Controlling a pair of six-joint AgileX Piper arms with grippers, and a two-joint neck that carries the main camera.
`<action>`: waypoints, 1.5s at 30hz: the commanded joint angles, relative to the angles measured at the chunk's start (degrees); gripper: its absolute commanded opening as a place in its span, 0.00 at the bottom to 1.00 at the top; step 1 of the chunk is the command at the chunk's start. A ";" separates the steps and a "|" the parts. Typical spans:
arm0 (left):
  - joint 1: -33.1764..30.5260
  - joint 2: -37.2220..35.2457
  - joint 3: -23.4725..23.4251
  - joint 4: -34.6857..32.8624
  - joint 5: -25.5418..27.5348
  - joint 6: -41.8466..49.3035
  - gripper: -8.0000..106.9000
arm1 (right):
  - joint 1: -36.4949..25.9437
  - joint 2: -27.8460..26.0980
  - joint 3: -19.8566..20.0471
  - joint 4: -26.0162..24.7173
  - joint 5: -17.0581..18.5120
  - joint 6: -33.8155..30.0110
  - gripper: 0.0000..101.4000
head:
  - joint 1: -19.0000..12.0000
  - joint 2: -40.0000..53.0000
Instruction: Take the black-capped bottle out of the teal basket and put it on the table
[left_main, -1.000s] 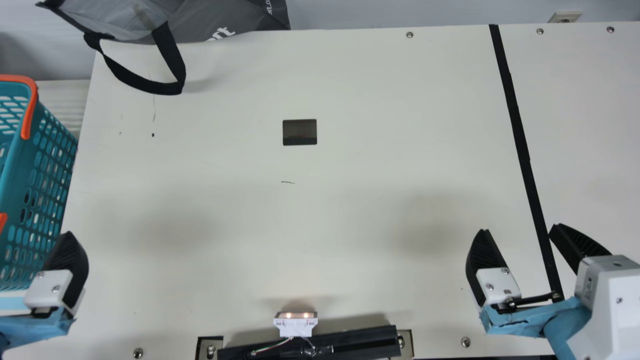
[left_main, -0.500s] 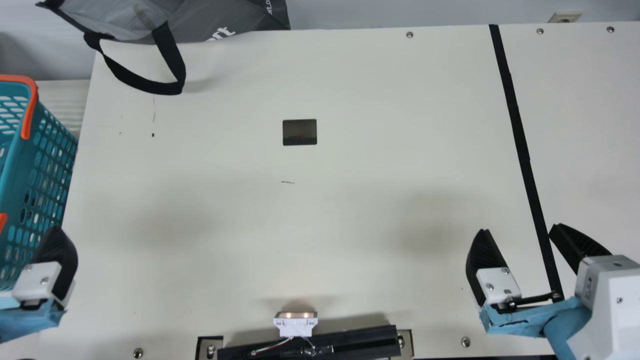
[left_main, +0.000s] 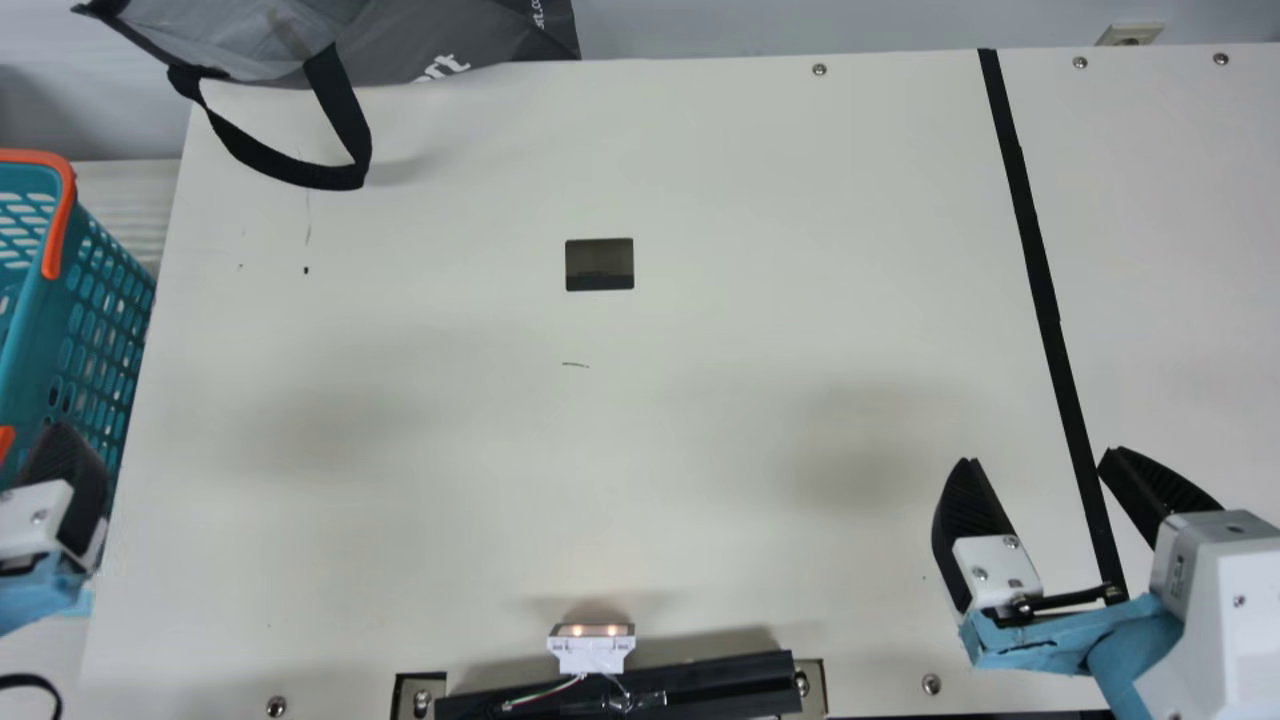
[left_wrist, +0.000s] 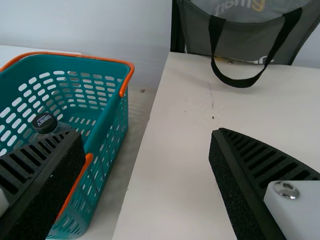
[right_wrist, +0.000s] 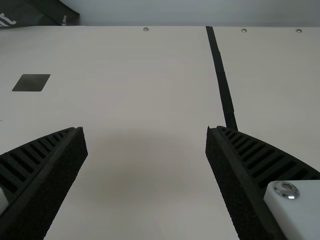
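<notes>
Displacement since the earlier frames: my left gripper (left_wrist: 147, 133) has travelled left and a little toward the far side; my right gripper (left_main: 1039, 455) holds its position.

Far left: the teal basket (left_main: 35, 330), beside the table (left_main: 600, 450), an orange handle (left_wrist: 131, 77) folded along its rim. Within it, the black-capped bottle (left_wrist: 45, 122), cap uppermost. I judge it a smooth, clear body with some give below a stiff cap. It may slip if pinched high on the cap alone; grip is best taken just under the cap, around the shoulder, with moderate closure. Its weight depends on the contents, which I cannot tell.

Left: my left jaws, wide apart and gripping nothing, one toward the basket and one toward the table. They call for further travel left, then a descent clear of the rim. Against the earlier frames, they lie more to the left, beside the basket's wall, which is unmoved.

Right: my right jaws, spread and without a load, near the table's near edge, just as in the earlier frames.
</notes>
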 joint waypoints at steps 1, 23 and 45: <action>0.41 1.08 -0.33 0.46 -0.48 -0.68 1.00 | 0.00 0.00 0.00 0.00 0.00 0.00 0.90 | -0.21 0.47; 13.86 15.00 -4.20 -6.75 -10.86 4.95 1.00 | 0.00 0.00 0.00 -0.04 0.01 0.00 0.90 | -0.21 0.47; 30.92 31.01 -11.28 -34.26 -13.69 32.64 1.00 | 0.00 0.00 0.00 0.01 -0.03 0.00 0.90 | -0.21 0.47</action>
